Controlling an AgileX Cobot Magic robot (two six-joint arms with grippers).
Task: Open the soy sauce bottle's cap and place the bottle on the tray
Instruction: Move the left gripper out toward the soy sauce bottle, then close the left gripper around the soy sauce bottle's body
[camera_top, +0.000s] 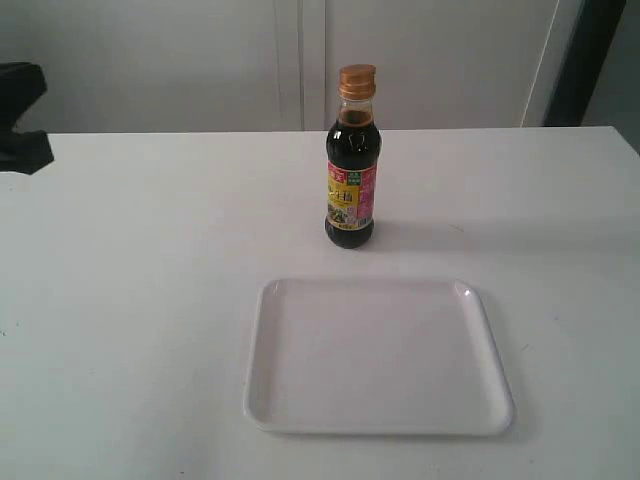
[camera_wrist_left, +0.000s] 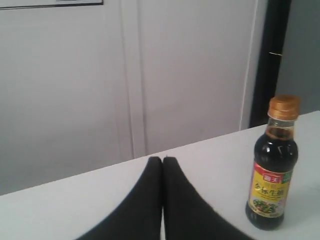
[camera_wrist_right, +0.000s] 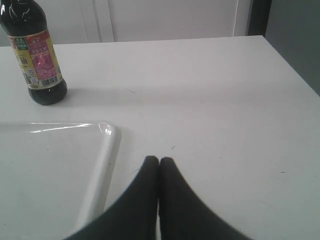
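Note:
The soy sauce bottle (camera_top: 352, 170) stands upright on the white table, behind the tray, its golden-orange cap (camera_top: 357, 81) closed on top. The white tray (camera_top: 378, 356) lies flat and holds nothing. In the left wrist view the bottle (camera_wrist_left: 272, 170) and cap (camera_wrist_left: 283, 106) stand well off to one side of my left gripper (camera_wrist_left: 163, 160), which is shut on nothing. My right gripper (camera_wrist_right: 159, 161) is also shut and empty, just beside the tray's corner (camera_wrist_right: 107, 131), with the bottle (camera_wrist_right: 37, 55) far beyond it. Only my left gripper shows in the exterior view.
Part of my dark left gripper shows at the table's far left edge. White wall panels (camera_top: 300, 60) and a black post (camera_top: 585, 60) stand behind the table. The table's right edge (camera_wrist_right: 292, 65) lies well off to the right of the right gripper.

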